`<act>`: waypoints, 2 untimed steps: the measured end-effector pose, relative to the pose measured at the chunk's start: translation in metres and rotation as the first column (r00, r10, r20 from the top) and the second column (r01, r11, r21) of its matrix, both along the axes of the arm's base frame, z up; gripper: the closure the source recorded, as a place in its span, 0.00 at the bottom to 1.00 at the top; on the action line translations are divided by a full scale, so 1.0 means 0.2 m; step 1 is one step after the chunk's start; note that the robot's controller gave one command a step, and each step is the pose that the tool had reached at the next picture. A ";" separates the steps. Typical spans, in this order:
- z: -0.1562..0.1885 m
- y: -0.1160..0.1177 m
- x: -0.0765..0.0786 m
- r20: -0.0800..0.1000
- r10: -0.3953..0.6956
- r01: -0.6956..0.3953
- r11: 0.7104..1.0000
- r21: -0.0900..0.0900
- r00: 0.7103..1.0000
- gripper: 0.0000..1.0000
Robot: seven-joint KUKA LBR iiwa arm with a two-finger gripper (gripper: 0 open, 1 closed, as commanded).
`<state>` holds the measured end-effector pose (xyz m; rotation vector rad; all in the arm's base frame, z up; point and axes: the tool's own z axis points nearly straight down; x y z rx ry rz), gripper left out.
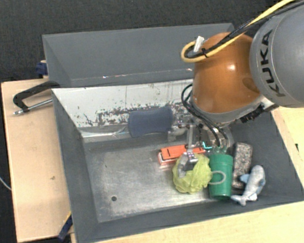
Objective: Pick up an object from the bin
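Deep in grey bin (119, 171), right of centre, poises gripper (191, 160) directly over crumpled yellow-green lump (194, 178) touching green cup (221, 176), presumably from above for lack of room alongside; cannot tell whether clamped or released.

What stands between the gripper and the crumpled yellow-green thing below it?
Nothing visible does: the gripper sits right over the crumpled yellow-green soft thing, with a green plastic mug close beside it.

thing: yellow-green crumpled lump (193, 177) | pose: slumped on floor | place: bin (77, 177) lower right, against green cup (221, 175)
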<state>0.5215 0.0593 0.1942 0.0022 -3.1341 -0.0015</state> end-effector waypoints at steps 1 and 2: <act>0.02 0.00 0.01 0.009 -0.001 0.001 1.000 0.001 1.000 0.00; -0.19 -0.04 0.15 0.017 0.000 0.000 1.000 0.002 1.000 0.00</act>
